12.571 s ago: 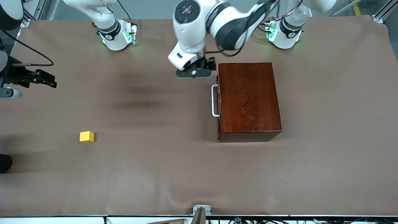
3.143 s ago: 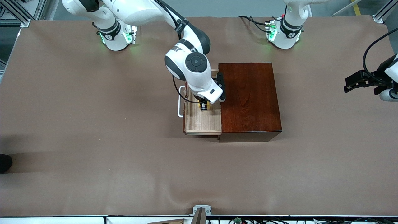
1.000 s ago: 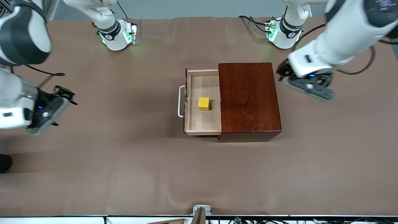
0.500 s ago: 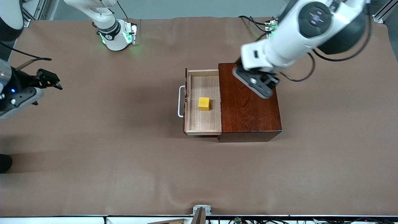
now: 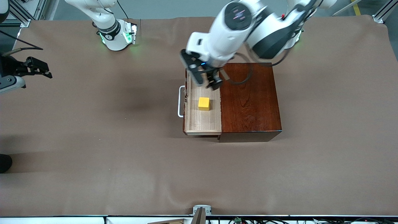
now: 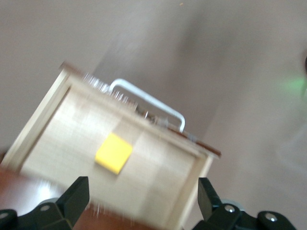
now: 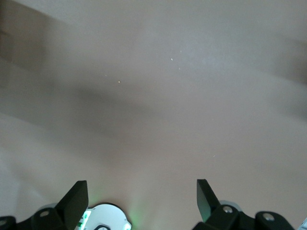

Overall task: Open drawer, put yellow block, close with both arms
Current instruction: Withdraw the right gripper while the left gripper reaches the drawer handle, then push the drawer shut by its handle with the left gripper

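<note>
The drawer (image 5: 194, 123) stands pulled out of the dark reddish-brown box (image 5: 248, 99), its white handle (image 5: 179, 101) toward the right arm's end of the table. The yellow block (image 5: 204, 103) lies on the drawer's floor, free of both grippers. My left gripper (image 5: 207, 83) hangs open over the part of the drawer farther from the front camera. In the left wrist view the yellow block (image 6: 113, 153), the drawer (image 6: 158, 167) and its handle (image 6: 148, 101) lie below the open left gripper (image 6: 141, 201). My right gripper (image 5: 43, 69) is open and empty, over the table's right-arm end.
Brown cloth (image 5: 124, 161) covers the table around the box. The two green-lit arm bases (image 5: 116, 35) stand along the table's edge farthest from the front camera. The right wrist view shows bare cloth and the right arm's base (image 7: 105, 218) under the open right gripper (image 7: 139, 199).
My left arm has swung from over the box's top across to the open drawer. My right gripper has drawn back farther toward the table's edge. The block has not moved.
</note>
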